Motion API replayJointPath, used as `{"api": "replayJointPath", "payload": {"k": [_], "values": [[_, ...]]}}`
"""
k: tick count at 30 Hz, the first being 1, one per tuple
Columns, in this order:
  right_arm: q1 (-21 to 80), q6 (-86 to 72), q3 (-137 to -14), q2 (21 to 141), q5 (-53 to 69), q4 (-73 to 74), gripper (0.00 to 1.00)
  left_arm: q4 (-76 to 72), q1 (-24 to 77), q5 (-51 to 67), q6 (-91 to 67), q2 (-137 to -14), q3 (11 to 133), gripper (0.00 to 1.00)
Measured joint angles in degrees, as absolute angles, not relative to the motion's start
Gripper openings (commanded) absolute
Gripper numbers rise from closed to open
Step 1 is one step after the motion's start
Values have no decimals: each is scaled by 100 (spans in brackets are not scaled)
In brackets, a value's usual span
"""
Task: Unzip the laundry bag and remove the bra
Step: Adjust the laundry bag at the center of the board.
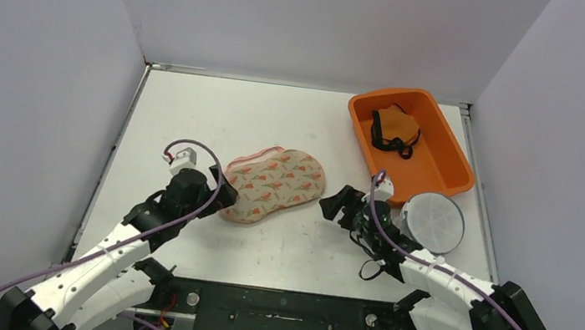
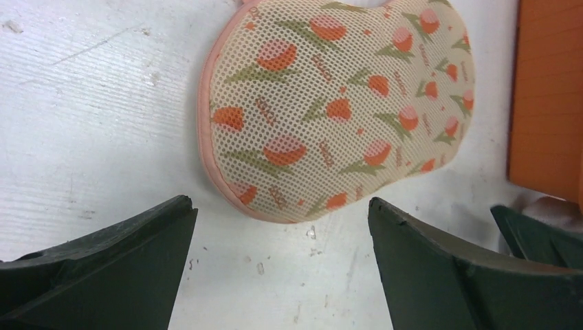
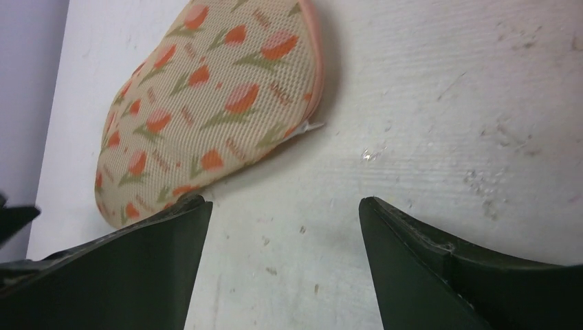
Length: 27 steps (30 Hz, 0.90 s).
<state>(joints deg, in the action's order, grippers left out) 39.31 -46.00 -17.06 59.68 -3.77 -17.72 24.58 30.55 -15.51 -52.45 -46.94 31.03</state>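
From the tulip-print mesh laundry bag (image 1: 274, 184): an orange bin (image 1: 446, 164) holding the bra (image 1: 395, 130) at two o'clock, and a white mesh disc (image 1: 432, 222) at three. The left gripper (image 1: 220, 196) at eight and the right gripper (image 1: 333, 204) at three both gape wide, holding nothing.

White arms (image 1: 106, 253), black joints — purple cables (image 1: 460, 278) and dark, wedge-shaped fingers (image 2: 103, 275).

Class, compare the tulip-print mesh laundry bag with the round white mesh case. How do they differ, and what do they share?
The laundry bag is tulip-printed with pink trim; the round white case is plain. The bag is elongated and lobed; the case is circular. The bag lies in the middle of the table; the case sits beside the orange bin. Both are mesh.
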Motion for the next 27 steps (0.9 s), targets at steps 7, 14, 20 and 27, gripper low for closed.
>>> {"api": "replayJointPath", "payload": {"k": [7,14,20,27], "values": [[3323,-4672,-2622,7782,49,-2241,77,3013,3824,-1435,-5463,-3820,3057,98],[3006,-4425,-3933,9428,296,-2526,64,3148,4856,-1514,-5955,-3776,2685,100],[2862,-4294,-4292,10103,351,-2576,42,3022,5000,-1520,-6141,-3645,2467,100],[2908,-4381,-3470,9686,458,-2998,36,2445,5052,-1498,-6139,-4209,2182,100]]}}
